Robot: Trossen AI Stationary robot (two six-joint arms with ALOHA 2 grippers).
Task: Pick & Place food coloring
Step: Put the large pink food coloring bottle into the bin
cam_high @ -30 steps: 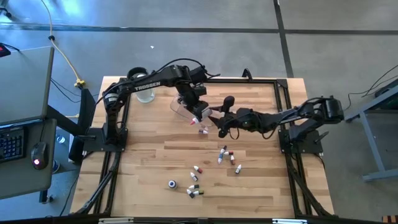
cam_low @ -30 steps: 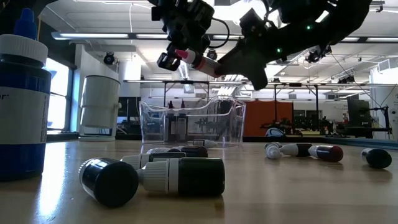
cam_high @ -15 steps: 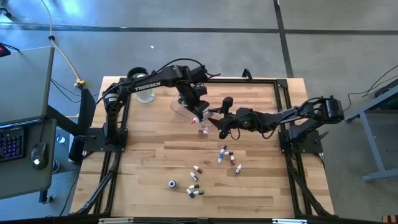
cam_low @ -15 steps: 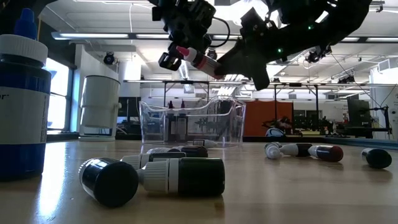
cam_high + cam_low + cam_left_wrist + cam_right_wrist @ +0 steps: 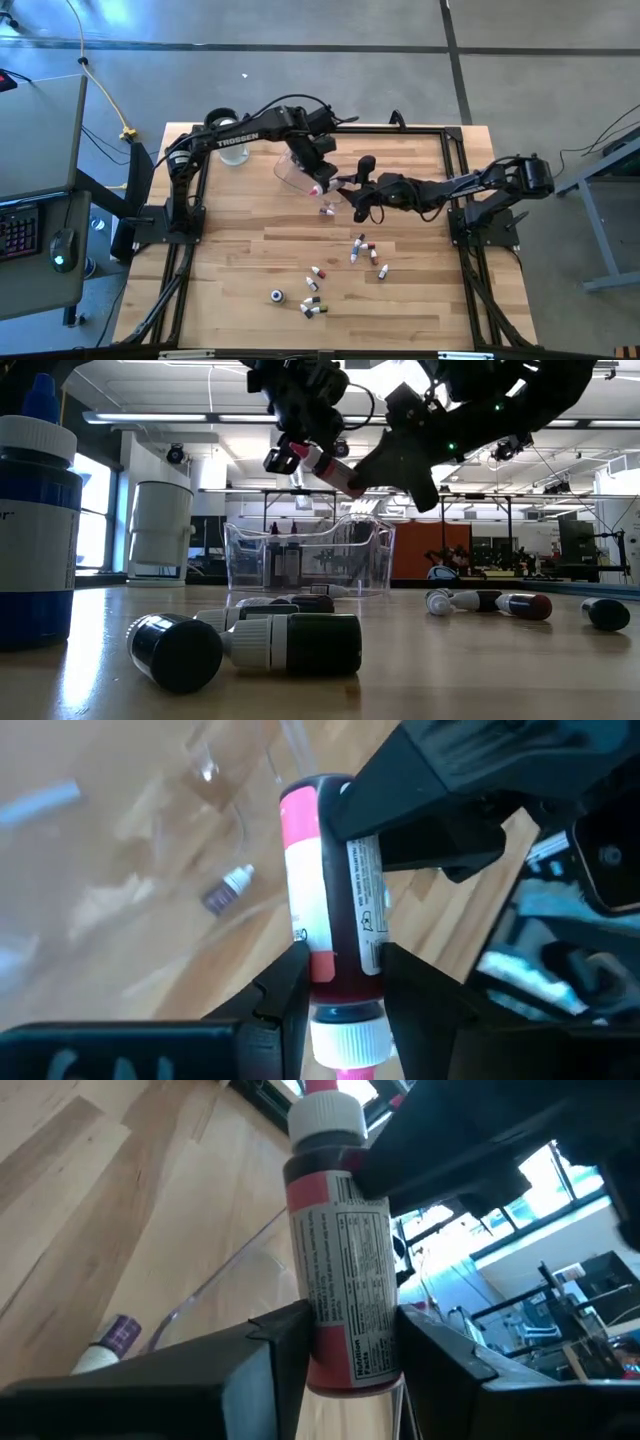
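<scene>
One food coloring bottle [image 5: 322, 188], dark with a red label and a white cap, hangs in the air over the rim of the clear tray [image 5: 296, 170]. It is tilted in the low view [image 5: 322, 460]. My left gripper [image 5: 316, 182] and my right gripper [image 5: 346, 192] are both shut on it, from opposite ends. Several more small bottles lie on their sides on the wood [image 5: 362, 250] [image 5: 313, 300], one close to the tray [image 5: 327, 210]. In the low view two stand inside the tray [image 5: 283, 560]. My left gripper pinches the bottle's body just behind the white cap [image 5: 338, 982], one finger [image 5: 285, 995] on either side. It comes from the table's far left. The bottle is lifted clear. My right gripper pinches the bottle's base end [image 5: 345, 1350] between its two fingers [image 5: 282, 1342], coming from the table's right with the fingers along the bottle. The cap [image 5: 325, 1115] points away from it.
A white jug [image 5: 232, 150] stands at the far left of the table, behind the tray. A white-capped purple bottle [image 5: 225, 890] lies below the hand-over spot. A small blue-topped jar [image 5: 277, 296] sits near the front edge, and bare wood lies at the near left.
Both grippers, with the bottle between them, have stayed almost in place. The bottle has stayed in the air above the tray's rim and has tipped slightly.
</scene>
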